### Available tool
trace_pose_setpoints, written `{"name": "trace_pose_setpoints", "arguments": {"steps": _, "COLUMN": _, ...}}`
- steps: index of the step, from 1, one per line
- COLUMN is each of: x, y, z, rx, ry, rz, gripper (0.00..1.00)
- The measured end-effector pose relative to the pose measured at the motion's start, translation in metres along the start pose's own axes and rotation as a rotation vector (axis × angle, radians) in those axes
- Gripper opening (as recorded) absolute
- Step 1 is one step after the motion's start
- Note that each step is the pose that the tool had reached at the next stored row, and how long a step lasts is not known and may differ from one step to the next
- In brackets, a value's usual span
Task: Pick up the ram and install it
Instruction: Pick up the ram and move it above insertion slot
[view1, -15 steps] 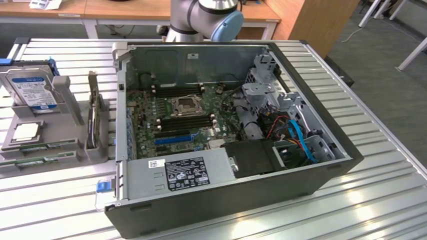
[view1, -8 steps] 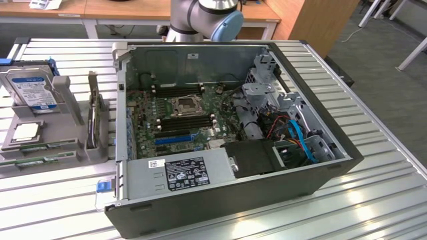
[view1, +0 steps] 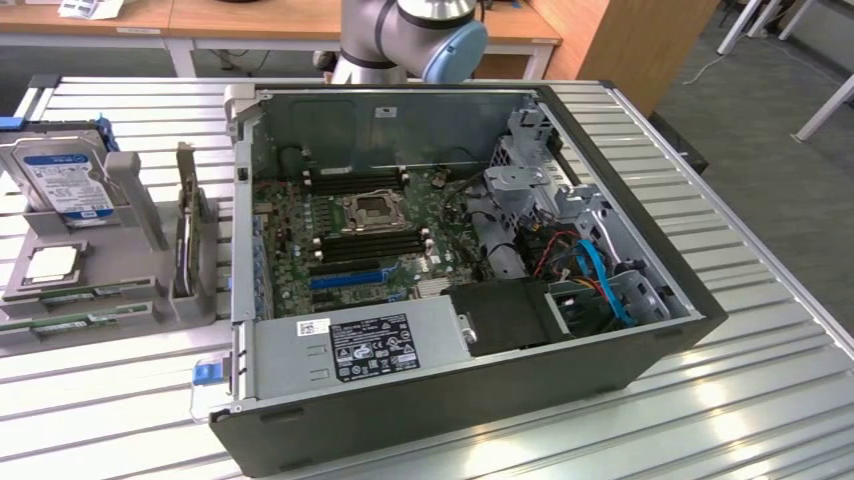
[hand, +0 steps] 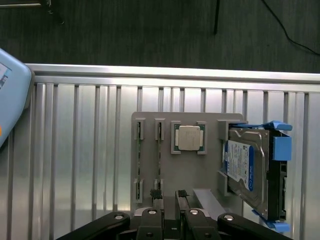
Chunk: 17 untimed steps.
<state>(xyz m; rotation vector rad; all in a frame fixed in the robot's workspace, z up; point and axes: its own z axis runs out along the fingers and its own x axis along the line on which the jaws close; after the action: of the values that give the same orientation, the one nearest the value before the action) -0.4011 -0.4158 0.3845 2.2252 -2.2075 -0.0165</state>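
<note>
Two ram sticks (view1: 80, 292) lie on edge in the slots of a grey holder (view1: 134, 300) at the exterior view's left, green with small chips. From the wrist view they are thin edges (hand: 159, 160) running along the holder (hand: 200, 170). My gripper (hand: 168, 194) hangs above the holder's near end, open by a narrow gap with nothing between its black fingertips (hand: 156, 192). One fingertip is over the end of a ram slot. The open computer case (view1: 641, 330) holds the motherboard, whose black memory slots (view1: 363, 242) flank the processor socket.
The holder also carries a square silver processor chip (hand: 189, 137) and a hard drive (hand: 245, 170) in a blue bracket. A dark board (view1: 194, 240) stands on edge beside the case. The power supply (view1: 360, 345) and blue cables (view1: 601, 280) fill the case's near side. The table is slatted metal (view1: 747, 400).
</note>
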Motion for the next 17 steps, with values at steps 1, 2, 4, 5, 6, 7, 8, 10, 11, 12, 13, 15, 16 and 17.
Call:
{"name": "trace_pose_setpoints", "arguments": {"steps": 1, "x": 0.0008, "y": 0.0, "z": 0.0, "rx": 0.0, "ry": 0.0, "rz": 0.0, "gripper": 0.24}}
{"name": "trace_pose_setpoints", "arguments": {"steps": 2, "x": 0.0008, "y": 0.0, "z": 0.0001, "rx": 0.0001, "ry": -0.0001, "rz": 0.0, "gripper": 0.24}}
{"name": "trace_pose_setpoints", "arguments": {"steps": 4, "x": 0.0008, "y": 0.0, "z": 0.0, "rx": 0.0001, "ry": -0.0001, "rz": 0.0, "gripper": 0.24}}
{"name": "trace_pose_setpoints", "arguments": {"steps": 5, "x": 0.0008, "y": 0.0, "z": 0.0, "rx": 0.0, "ry": 0.0, "rz": 0.0, "gripper": 0.24}}
{"name": "trace_pose_setpoints", "arguments": {"steps": 6, "x": 0.0009, "y": 0.0, "z": 0.0, "rx": 0.0, "ry": 0.0, "rz": 0.0, "gripper": 0.24}}
{"name": "trace_pose_setpoints", "arguments": {"steps": 7, "x": 0.0009, "y": 0.0, "z": 0.0, "rx": 0.0, "ry": 0.0, "rz": 0.0, "gripper": 0.24}}
{"name": "trace_pose_setpoints", "arguments": {"steps": 8, "x": 0.0009, "y": 0.0, "z": 0.0, "rx": 0.0, "ry": -0.0001, "rz": 0.0, "gripper": 0.24}}
{"name": "trace_pose_setpoints", "arguments": {"steps": 10, "x": 0.0009, "y": 0.0, "z": 0.0, "rx": 0.0, "ry": 0.0, "rz": 0.0, "gripper": 0.25}}
{"name": "trace_pose_setpoints", "arguments": {"steps": 11, "x": 0.0009, "y": 0.0, "z": 0.0, "rx": 0.0, "ry": 0.0, "rz": 0.0, "gripper": 0.31}}
{"name": "trace_pose_setpoints", "arguments": {"steps": 12, "x": 0.0009, "y": 0.0, "z": 0.0001, "rx": 0.0001, "ry": 0.0, "rz": 0.0, "gripper": 0.31}}
{"name": "trace_pose_setpoints", "arguments": {"steps": 13, "x": 0.0009, "y": 0.0, "z": 0.0003, "rx": 0.0, "ry": -0.0001, "rz": 0.0, "gripper": 0.31}}
{"name": "trace_pose_setpoints", "arguments": {"steps": 15, "x": 0.0009, "y": 0.0, "z": 0.0025, "rx": 0.0002, "ry": -0.0002, "rz": 0.0, "gripper": 0.31}}
{"name": "trace_pose_setpoints", "arguments": {"steps": 16, "x": 0.0009, "y": 0.0, "z": 0.0043, "rx": 0.0003, "ry": -0.0001, "rz": 0.0, "gripper": 0.31}}
{"name": "trace_pose_setpoints", "arguments": {"steps": 17, "x": 0.0009, "y": -0.0001, "z": 0.0061, "rx": 0.0004, "ry": 0.0, "rz": 0.0, "gripper": 0.31}}
